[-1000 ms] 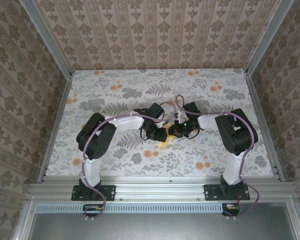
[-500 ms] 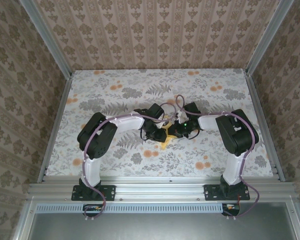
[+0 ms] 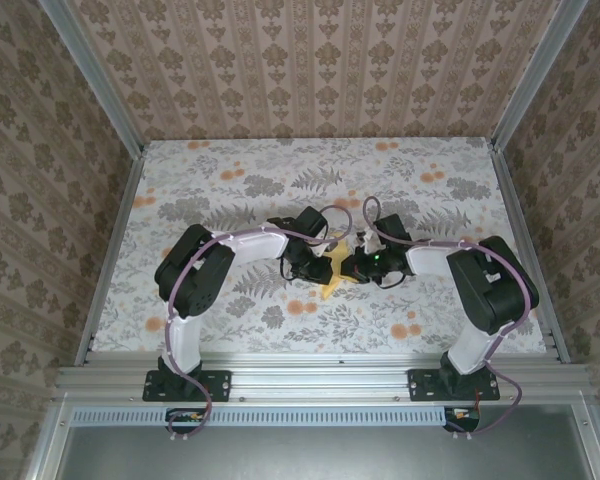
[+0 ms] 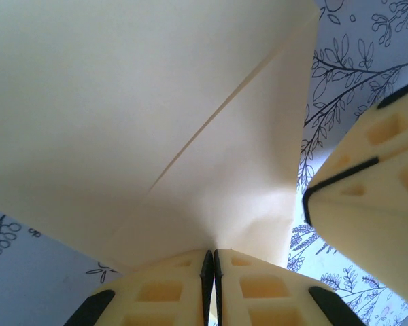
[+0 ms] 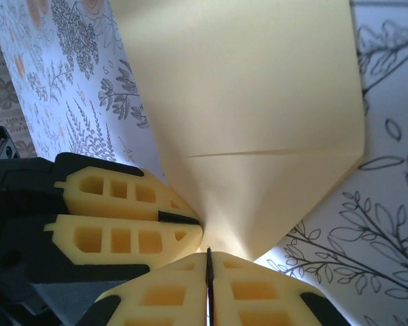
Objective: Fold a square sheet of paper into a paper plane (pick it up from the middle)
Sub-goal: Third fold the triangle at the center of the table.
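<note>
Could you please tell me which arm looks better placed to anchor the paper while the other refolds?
Probably the left, narrowly. The right gripper is shut on the folded paper where its two edges converge to a tip; the left gripper pinches just beside it, along a wider edge.

- The right gripper (image 5: 209, 255) sits at the bottom edge, its yellow jaws pressed together on the lower corner of the paper sheet (image 5: 258, 115).
- The sheet is pale yellow, with one crease running across it.
- The left gripper (image 5: 180, 219), jaws closed, meets the sheet from the left, just beside that corner.
- A flowered cloth (image 5: 68, 81) lies behind.
</note>
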Motion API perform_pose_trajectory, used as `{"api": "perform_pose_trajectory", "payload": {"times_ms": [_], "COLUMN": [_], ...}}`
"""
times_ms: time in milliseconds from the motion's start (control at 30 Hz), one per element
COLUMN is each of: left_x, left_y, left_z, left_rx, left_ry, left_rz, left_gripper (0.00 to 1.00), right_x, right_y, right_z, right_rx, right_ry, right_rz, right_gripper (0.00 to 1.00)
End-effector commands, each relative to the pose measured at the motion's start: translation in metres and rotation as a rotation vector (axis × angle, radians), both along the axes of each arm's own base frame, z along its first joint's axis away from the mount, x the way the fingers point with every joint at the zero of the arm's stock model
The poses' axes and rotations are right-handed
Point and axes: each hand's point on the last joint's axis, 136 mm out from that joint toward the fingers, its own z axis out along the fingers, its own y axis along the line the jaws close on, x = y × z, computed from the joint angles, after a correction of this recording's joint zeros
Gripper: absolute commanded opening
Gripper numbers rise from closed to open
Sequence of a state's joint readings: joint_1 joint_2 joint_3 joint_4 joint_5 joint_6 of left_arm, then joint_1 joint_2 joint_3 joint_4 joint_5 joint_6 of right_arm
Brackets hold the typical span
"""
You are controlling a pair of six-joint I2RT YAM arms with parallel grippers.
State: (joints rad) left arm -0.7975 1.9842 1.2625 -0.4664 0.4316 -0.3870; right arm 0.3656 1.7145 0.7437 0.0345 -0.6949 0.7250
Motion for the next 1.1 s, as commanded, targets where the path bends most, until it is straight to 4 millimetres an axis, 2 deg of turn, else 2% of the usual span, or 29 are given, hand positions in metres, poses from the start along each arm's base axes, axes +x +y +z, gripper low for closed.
{"api": "perform_pose_trajectory", "payload": {"times_ms": [0,233,467,667,900,1067], "left_x": [-0.011,-0.011,-0.010,-0.011,-0.011,-0.011], "left_y": [0.022,0.022,0.025,0.026,0.031,0.032], "left_z": [-0.033,-0.034,-0.037,-0.041,-0.044,-0.045], "left_rx": [0.102,0.097,0.100,0.104,0.108,0.106], "left_ry": [0.047,0.056,0.062,0.069,0.076,0.078], "left_rz": [-0.015,-0.014,-0.003,0.000,0.006,0.007], "left_gripper": [0.14,0.13,0.14,0.14,0.14,0.14], "right_x": [-0.005,-0.007,-0.017,-0.022,-0.023,-0.031], "right_y": [0.002,0.014,0.013,0.015,0.017,0.022], "right_z": [-0.004,-0.013,-0.026,-0.030,-0.006,-0.003], "right_rx": [-0.005,-0.003,-0.037,-0.047,-0.019,-0.008], "right_ry": [0.017,0.025,0.055,0.059,0.010,0.001], "right_rz": [-0.034,-0.021,-0.006,0.002,-0.016,-0.024], "right_gripper": [0.11,0.09,0.08,0.08,0.08,0.09]}}
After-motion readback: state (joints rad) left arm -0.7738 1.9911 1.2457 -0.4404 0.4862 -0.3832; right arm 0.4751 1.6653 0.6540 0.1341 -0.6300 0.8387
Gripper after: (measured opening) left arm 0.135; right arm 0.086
